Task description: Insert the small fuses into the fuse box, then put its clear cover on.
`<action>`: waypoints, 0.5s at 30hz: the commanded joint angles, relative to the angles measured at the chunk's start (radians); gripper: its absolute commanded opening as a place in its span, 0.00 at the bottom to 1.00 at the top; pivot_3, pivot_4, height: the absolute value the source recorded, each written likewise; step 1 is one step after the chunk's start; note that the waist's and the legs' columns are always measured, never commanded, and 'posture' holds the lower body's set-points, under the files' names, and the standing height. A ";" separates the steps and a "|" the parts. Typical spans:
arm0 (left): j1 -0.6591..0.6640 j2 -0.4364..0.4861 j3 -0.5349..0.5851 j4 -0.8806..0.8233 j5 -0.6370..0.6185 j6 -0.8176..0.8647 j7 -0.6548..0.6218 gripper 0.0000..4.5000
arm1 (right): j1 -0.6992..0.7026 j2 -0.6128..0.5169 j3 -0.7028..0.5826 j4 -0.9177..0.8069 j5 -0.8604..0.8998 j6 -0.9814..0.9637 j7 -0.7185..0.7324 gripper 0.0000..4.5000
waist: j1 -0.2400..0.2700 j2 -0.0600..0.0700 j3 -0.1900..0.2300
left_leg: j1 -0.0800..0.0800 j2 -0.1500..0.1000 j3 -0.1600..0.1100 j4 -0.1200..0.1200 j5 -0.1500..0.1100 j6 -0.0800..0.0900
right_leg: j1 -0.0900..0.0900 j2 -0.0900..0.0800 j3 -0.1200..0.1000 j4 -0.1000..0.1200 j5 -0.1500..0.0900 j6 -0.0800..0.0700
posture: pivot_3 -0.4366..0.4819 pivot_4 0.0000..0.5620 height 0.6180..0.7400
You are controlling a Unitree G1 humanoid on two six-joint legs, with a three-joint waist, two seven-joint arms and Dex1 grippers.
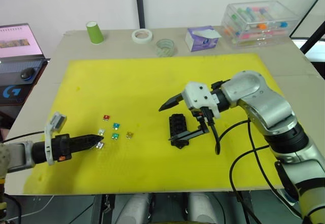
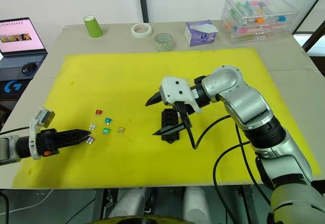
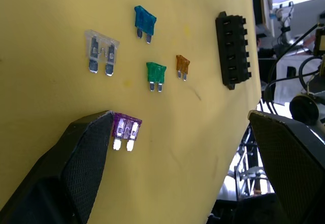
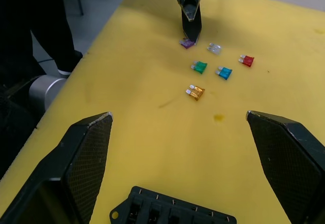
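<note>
Purple fuse [image 3: 126,129] touches one finger [image 3: 86,153] of open left jaws; right jaws hang above fuse box [image 1: 179,127], open.

Six loose fuses [image 3: 126,131] flat on yellow mat, black fuse box [image 1: 177,126] nearby.

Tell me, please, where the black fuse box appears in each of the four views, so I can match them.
Left eye view: the fuse box lies on the yellow mat, under the right gripper.
Right eye view: centre, same spot.
Left wrist view: upper right, beyond the small fuses.
Right wrist view: bottom edge, between the fingers.
Shared landmark: the amber fuse, nearest the fuse box.
</note>
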 commanded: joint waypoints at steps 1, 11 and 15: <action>-0.004 -0.003 -0.036 -0.002 0.013 -0.021 0.008 0.91 | -0.006 0.001 -0.017 -0.030 0.003 -0.007 -0.003 1.00 | 0.001 0.000 0.000 | 0.000 0.000 0.000 0.000 0.000 0.000 | 0.000 0.000 0.000 0.000 0.000 0.000 | 0.48 0.27 1.00; 0.009 0.019 -0.072 -0.002 0.000 -0.026 -0.019 0.87 | -0.001 -0.007 -0.021 -0.035 -0.004 -0.007 -0.017 1.00 | 0.002 0.000 0.000 | 0.000 0.000 0.000 0.000 0.000 0.000 | 0.000 0.000 0.000 0.000 0.000 0.000 | 0.48 0.27 1.00; 0.031 0.036 -0.082 -0.006 0.001 -0.036 -0.040 0.87 | -0.001 -0.007 -0.023 -0.033 -0.009 -0.016 -0.021 1.00 | 0.000 0.000 0.000 | 0.000 0.000 0.000 0.000 0.000 0.000 | 0.000 0.000 0.000 0.000 0.000 0.000 | 0.48 0.27 1.00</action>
